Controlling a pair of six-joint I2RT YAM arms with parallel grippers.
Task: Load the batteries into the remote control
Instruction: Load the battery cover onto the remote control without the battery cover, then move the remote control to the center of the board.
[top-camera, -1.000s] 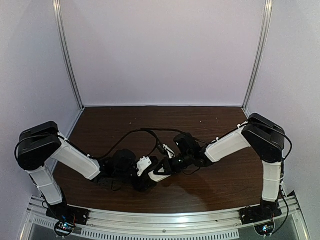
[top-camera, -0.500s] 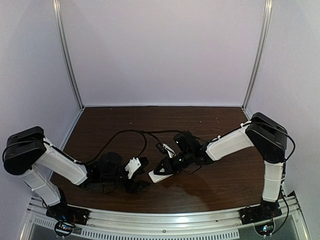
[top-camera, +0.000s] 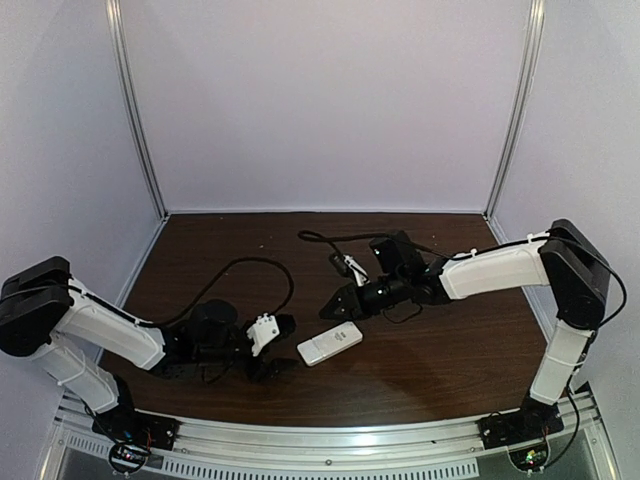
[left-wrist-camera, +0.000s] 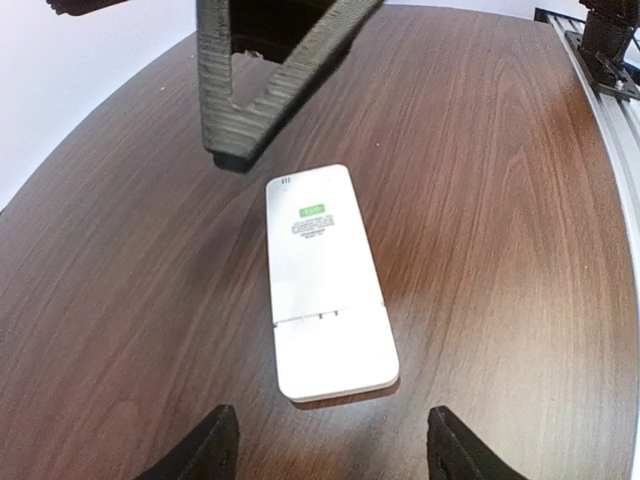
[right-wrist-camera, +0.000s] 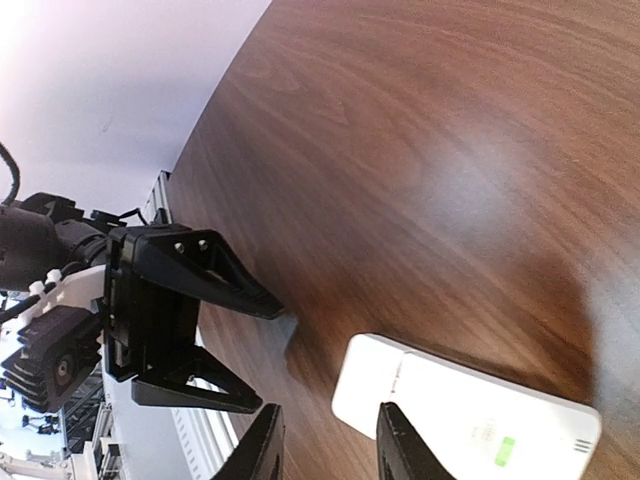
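The left gripper (top-camera: 283, 345) sits low over the table (top-camera: 450, 370), its 2 jaws spread wide with nothing between them. Just ahead of its fingertips the remote control (top-camera: 330, 344) lies flat on the wood, free of both grippers. Its back faces up: plain white, with a small green label and a seam across 1 end. Just beyond it, the right gripper (top-camera: 336, 307) points down toward the remote's far end, jaws parted narrowly and empty. It seems to hang clear of the surface, though the angle is poor.
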